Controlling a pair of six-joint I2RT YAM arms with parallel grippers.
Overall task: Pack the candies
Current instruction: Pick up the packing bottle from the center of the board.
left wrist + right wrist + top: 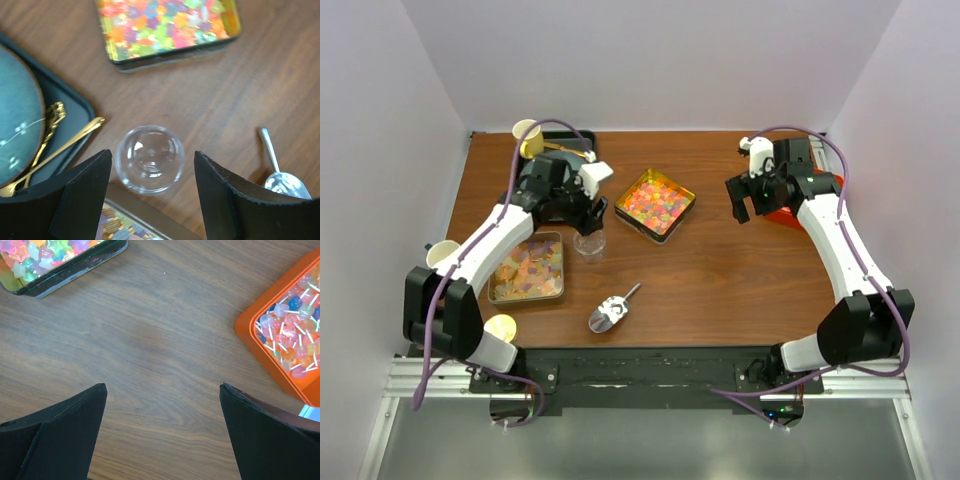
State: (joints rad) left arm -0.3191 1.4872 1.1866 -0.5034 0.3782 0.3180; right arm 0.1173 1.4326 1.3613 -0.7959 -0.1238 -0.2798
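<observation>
Left gripper (151, 165) stands wide above the clear jar (589, 244), not touching; right gripper (162, 390) wide, empty. Candies (165, 25) beyond the jar look tiny, loose, light: you likely need the scoop (610, 314), gripped by its handle.

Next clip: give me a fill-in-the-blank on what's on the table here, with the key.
1. The clear cup below the fingers of the left gripper is ____ inside.
2. The metal scoop lies on the ____, in neither gripper.
3. The lollipops sit in a tray coloured ____.
4. The right gripper has its jaws ____ above bare wood.
Missing words: empty; table; orange; open.
</observation>
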